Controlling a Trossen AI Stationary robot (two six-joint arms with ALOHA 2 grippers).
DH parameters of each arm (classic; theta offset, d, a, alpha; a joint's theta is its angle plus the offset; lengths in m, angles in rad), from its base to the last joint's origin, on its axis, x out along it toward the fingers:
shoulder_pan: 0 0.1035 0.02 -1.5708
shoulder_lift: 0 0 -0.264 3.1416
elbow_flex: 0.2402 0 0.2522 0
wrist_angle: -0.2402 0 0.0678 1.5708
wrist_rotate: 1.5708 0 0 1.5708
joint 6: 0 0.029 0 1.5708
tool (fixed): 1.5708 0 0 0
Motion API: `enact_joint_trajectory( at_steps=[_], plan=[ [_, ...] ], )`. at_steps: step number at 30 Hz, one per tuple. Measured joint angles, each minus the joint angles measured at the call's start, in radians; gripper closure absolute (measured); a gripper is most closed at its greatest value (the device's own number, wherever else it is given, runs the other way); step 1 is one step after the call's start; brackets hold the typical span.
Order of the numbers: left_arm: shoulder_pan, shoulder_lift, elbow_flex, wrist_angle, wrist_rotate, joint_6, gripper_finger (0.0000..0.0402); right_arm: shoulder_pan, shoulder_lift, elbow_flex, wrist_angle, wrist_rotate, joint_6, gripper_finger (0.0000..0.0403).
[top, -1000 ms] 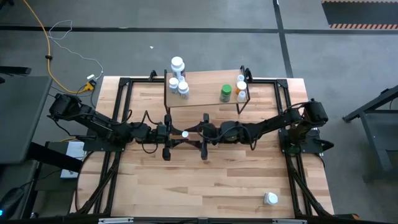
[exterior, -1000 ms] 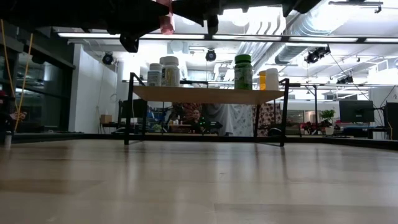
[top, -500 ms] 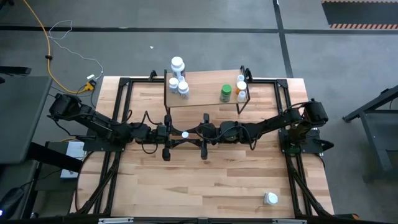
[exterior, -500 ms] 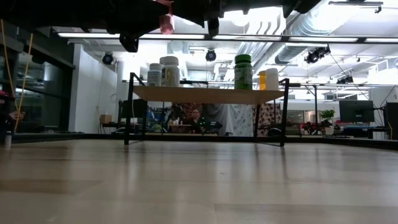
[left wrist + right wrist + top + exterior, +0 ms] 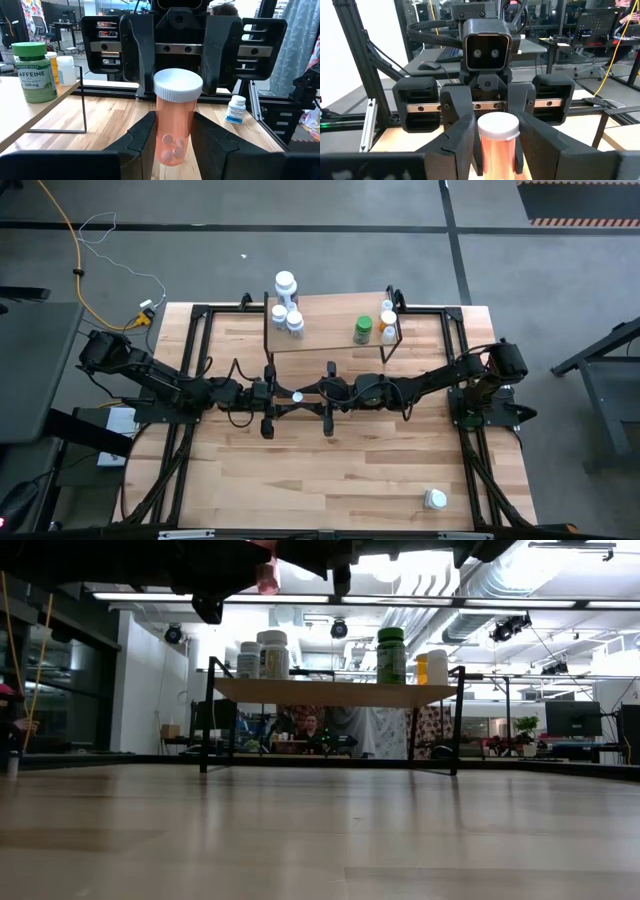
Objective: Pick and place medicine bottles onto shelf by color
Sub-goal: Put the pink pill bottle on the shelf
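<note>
Two dark robot arms meet nose to nose above the middle of a wooden table (image 5: 330, 470). Between them is a translucent pink pill bottle (image 5: 173, 131) with a white cap, held upright in the air. The left gripper (image 5: 172, 142) has its fingers clamped on the bottle's sides. The right gripper (image 5: 492, 137) faces it, its fingers close around the same bottle; whether they press it cannot be told.

Just behind the grippers stands the shelf (image 5: 330, 330). On it are six bottles: three white bottles (image 5: 287, 315) clustered at its left end, a green bottle (image 5: 363, 330), an orange bottle (image 5: 388, 321) and one more white one at its right end. A seventh, white bottle (image 5: 435, 499) stands alone near the table's front right corner.
</note>
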Motion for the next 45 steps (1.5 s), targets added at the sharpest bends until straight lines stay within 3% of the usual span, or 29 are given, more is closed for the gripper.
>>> enact_joint_trajectory(
  at_steps=[29, 45],
  plan=[
    [0.000, 0.000, 0.000, 0.000, 0.000, 0.000, 0.0298, 0.000, 0.000, 0.000, -0.002, -0.005, 0.000, 0.0293],
    [-0.001, 0.000, 0.000, -0.003, -0.014, -0.001, 0.0201, 0.001, 0.000, 0.000, -0.003, -0.013, 0.000, 0.0294]
  ],
)
